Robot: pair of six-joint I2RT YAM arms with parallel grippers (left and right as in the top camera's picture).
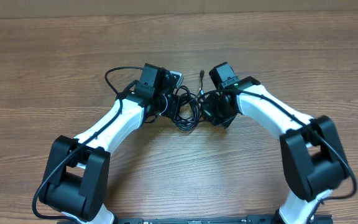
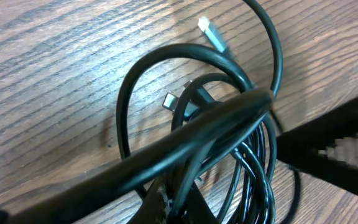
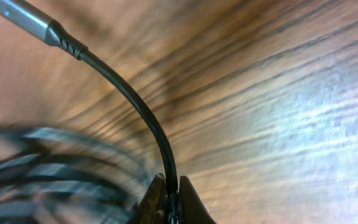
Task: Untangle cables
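Meeting over the middle of the wooden table (image 1: 55, 56), two arms reach in from the near edge, one from the left and one from the right, with one tangle of cables (image 1: 186, 113) lying between their tips. The left gripper (image 1: 166, 104) touches the left side of the tangle. In its wrist view its jaws are clenched low in the picture, with black strands passing through them and one strand very close to the lens and blurred. The right gripper (image 1: 211, 107) is at the right side of the tangle, and its jaws are pinched on one single cord (image 3: 138, 106). This cord rises from the fingertips to a silver plug (image 3: 23, 22). The left wrist view shows several overlapping loops and two plugs on the wood: a pale one (image 2: 211, 35) farther off and a darker one (image 2: 170, 100) inside the loops. How many separate cables make the tangle I cannot tell. From above, one short end (image 1: 202, 76) sticks out on the far side.
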